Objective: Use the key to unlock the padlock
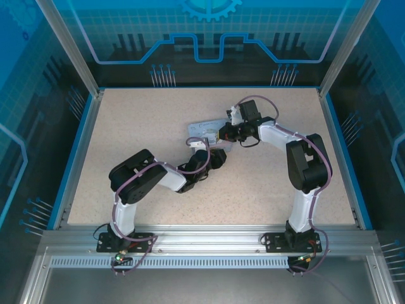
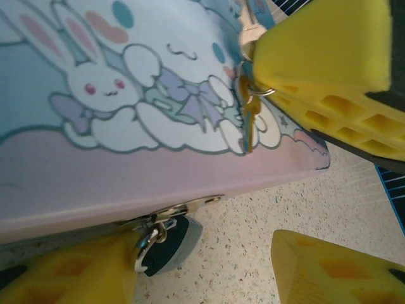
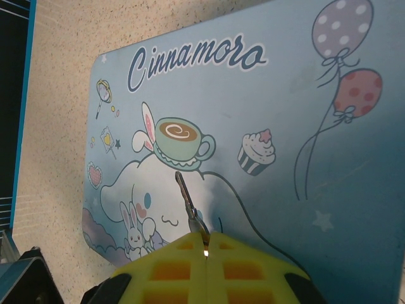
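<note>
— What does the overhead view give you?
— The pale blue tin (image 1: 205, 126) lies mid-frame on the speckled bench (image 1: 126, 126). The left pincer (image 1: 201, 145) sits at its lower edge and the right pincer (image 1: 221, 134) over its right part. (The lock is too small to pick out from here.)
— And the left wrist camera?
— The padlock (image 2: 168, 244) hangs from the tin's hasp (image 2: 183, 206) at bottom centre, down against the bench. The left pincer's fingers (image 2: 69, 272) stand apart, one right beside the padlock's shackle and the other well off at lower right. At upper right, the right pincer grips the key (image 2: 247, 123), which hangs on a small ring (image 2: 261, 90) over the lid.
— The right wrist?
— Its yellow fingers (image 3: 253, 266) are pressed together on the key. The blade points up-frame over the cartoon lid, low centre.
</note>
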